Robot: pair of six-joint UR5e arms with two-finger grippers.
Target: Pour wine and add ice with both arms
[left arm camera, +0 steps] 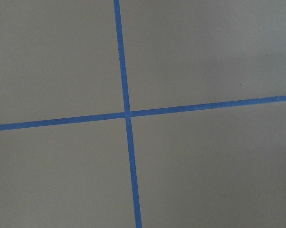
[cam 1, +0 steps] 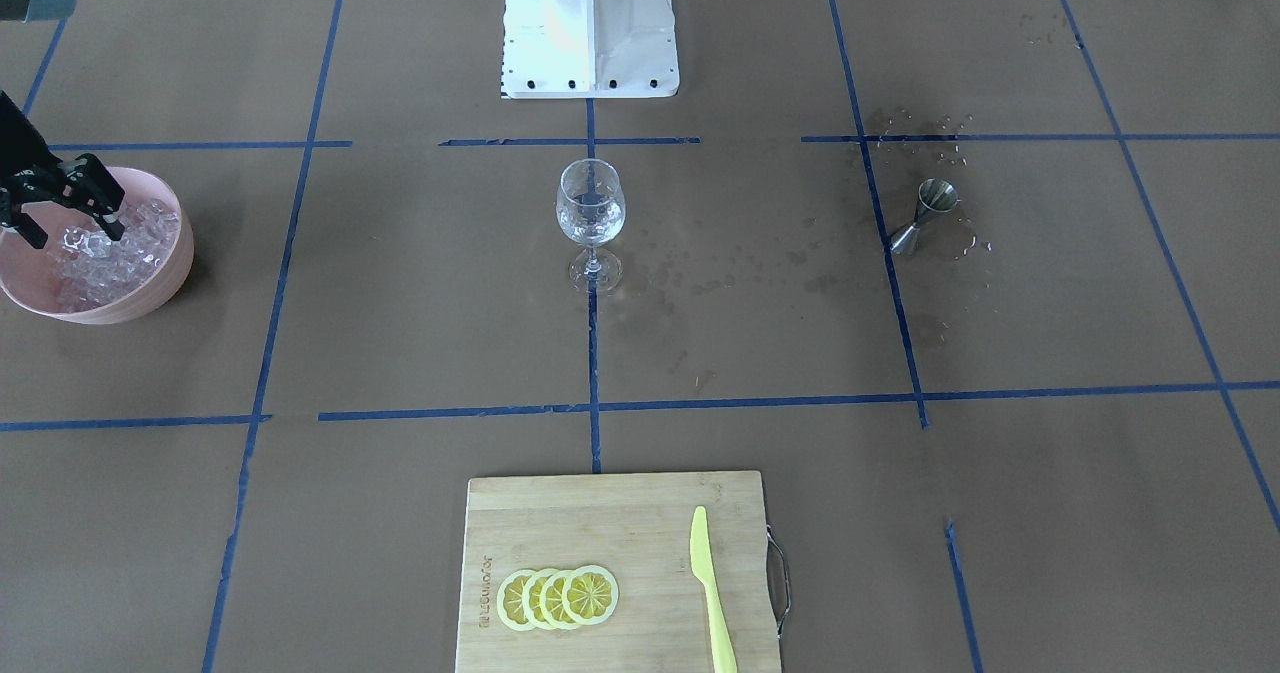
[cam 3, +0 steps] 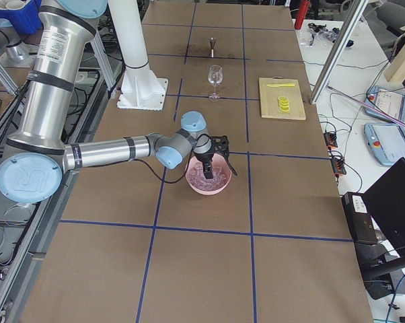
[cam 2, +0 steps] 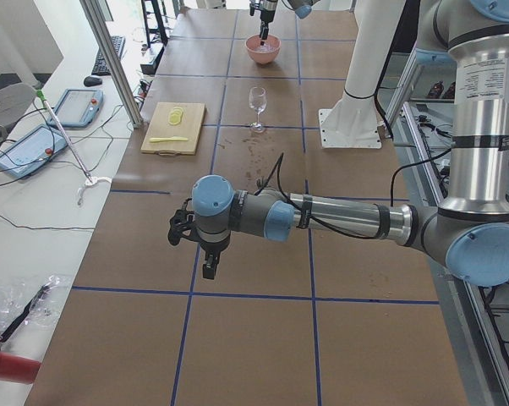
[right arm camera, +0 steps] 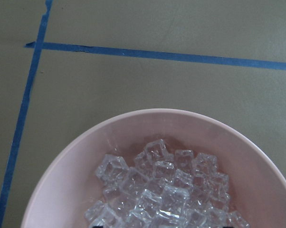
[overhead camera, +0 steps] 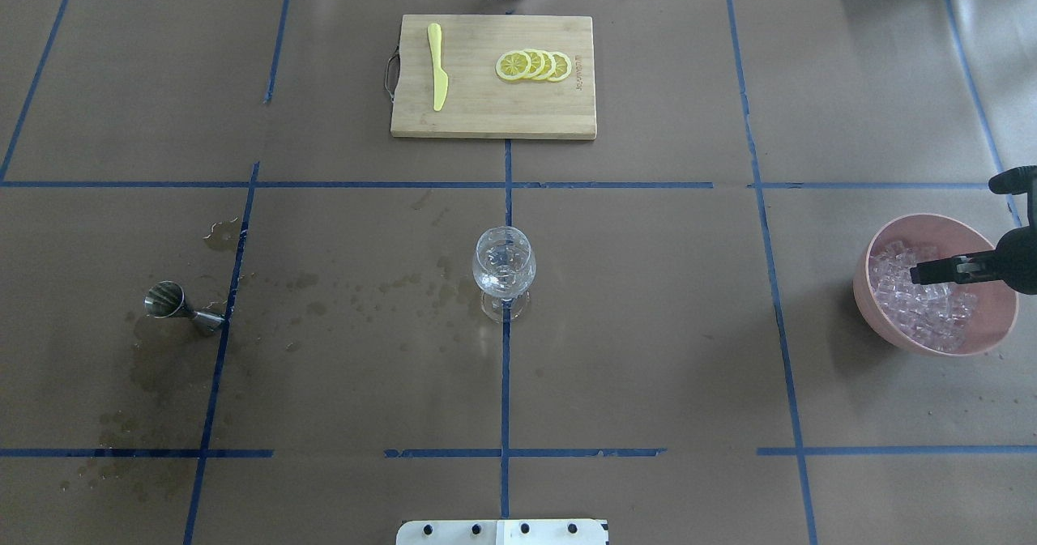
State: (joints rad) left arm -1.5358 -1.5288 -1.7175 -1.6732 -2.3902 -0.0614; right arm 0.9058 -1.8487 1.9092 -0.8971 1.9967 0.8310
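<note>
My right gripper (cam 1: 70,230) is open, its two black fingers just above the ice (cam 1: 105,248) heaped in a pink bowl (cam 1: 165,283). It also shows in the overhead view (overhead camera: 923,273) and the exterior right view (cam 3: 208,173). The right wrist view shows the ice cubes (right arm camera: 162,190) close below. A wine glass (cam 1: 590,215) stands at the table's middle with a little clear liquid in it. A steel jigger (cam 1: 925,215) stands among wet stains. My left gripper (cam 2: 208,271) hangs over bare paper far from these; I cannot tell whether it is open or shut.
A wooden cutting board (cam 1: 560,513) on the operators' side holds lemon slices (cam 1: 558,596) and a yellow knife (cam 1: 710,593). The white pedestal base (cam 1: 590,28) is behind the glass. Blue tape lines cross the brown paper (left arm camera: 127,114).
</note>
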